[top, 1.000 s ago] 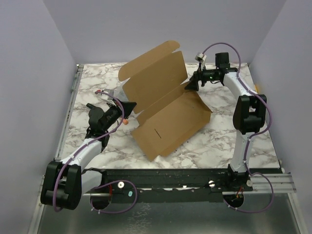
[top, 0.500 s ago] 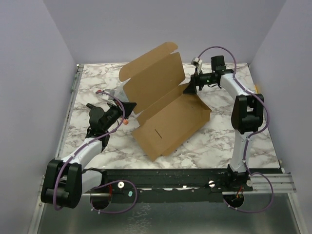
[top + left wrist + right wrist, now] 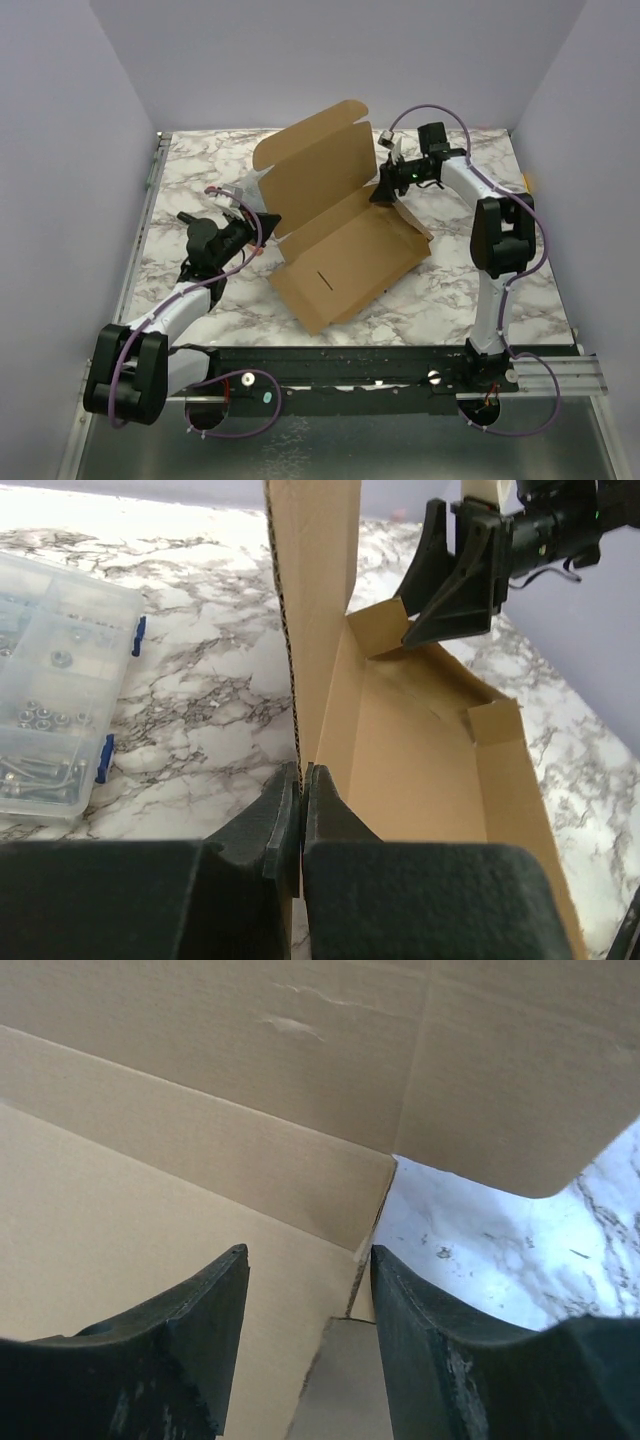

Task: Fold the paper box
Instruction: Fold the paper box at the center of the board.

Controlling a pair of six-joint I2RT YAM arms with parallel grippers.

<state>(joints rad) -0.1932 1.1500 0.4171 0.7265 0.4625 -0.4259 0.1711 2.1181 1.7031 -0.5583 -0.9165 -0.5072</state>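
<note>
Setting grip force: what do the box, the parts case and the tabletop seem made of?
The paper box: matte brown corrugated cardboard; fluting shows on its cut edge. The parts case: clear glossy plastic, probably; hardware shows through. The table: white, grey-veined marble pattern; stone or printed laminate, can't tell.

We see the paper box lying open on the marble table, its rear panel tilted upright, our left gripper at its left edge, our right gripper at the right end of its fold, both touching cardboard
</note>
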